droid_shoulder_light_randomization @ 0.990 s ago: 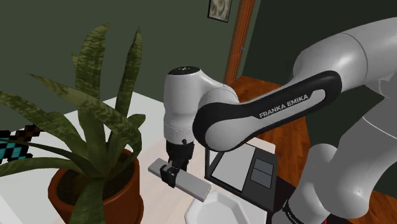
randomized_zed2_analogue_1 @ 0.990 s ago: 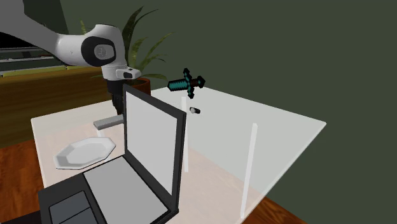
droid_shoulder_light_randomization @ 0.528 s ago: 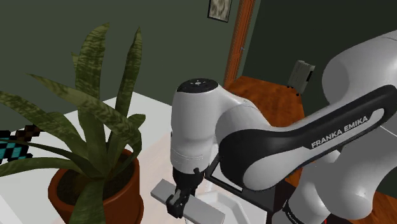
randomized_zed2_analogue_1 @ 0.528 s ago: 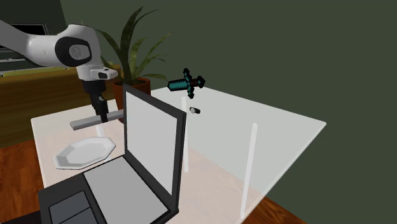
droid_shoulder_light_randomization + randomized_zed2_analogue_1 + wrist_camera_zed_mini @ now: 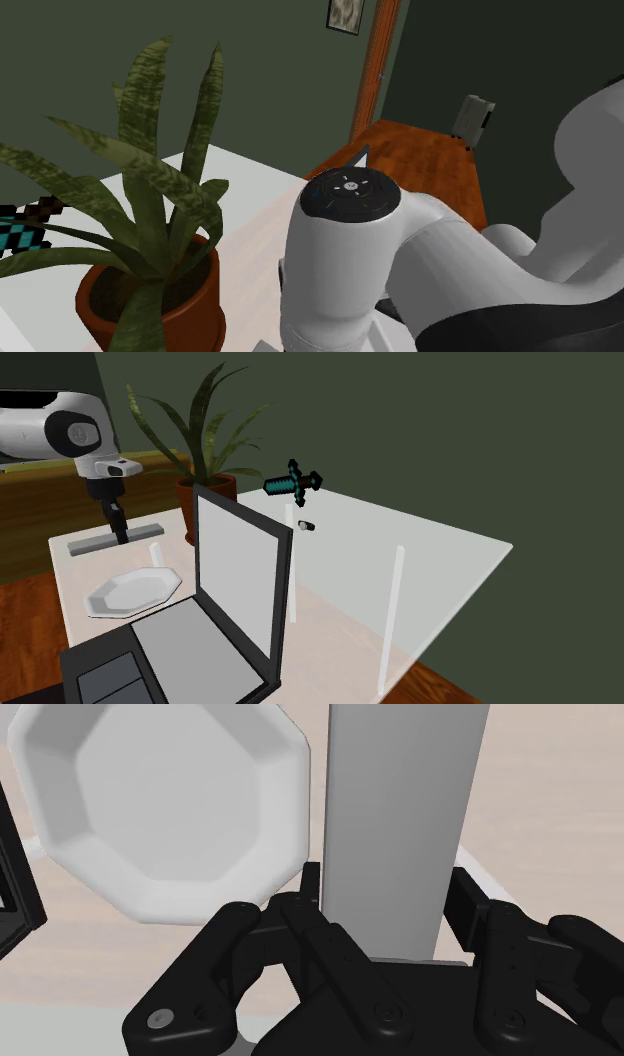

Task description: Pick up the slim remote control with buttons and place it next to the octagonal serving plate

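Note:
A long, plain grey remote [image 5: 110,539] hangs level over the table's far left part in the second exterior view, just beyond the white octagonal plate [image 5: 133,590]. My black gripper [image 5: 120,528] comes down from above and is shut on the remote's middle. In the wrist view the remote [image 5: 405,814] runs away from the hand, clasped between the two fingertips [image 5: 312,889]. The plate [image 5: 170,804] lies on the table below, right beside the remote. No buttons show on the remote.
An open laptop [image 5: 225,592] stands on the table's near side, close to the plate. A potted plant [image 5: 205,447] stands at the back. A teal pixel sword [image 5: 293,482] and a small dark object [image 5: 307,526] sit further right. In the shoulder view the arm [image 5: 400,270] hides the gripper.
The arm has swung toward the second exterior view's left, carrying the remote from beside the laptop screen to beyond the plate. The grip has stayed the same.

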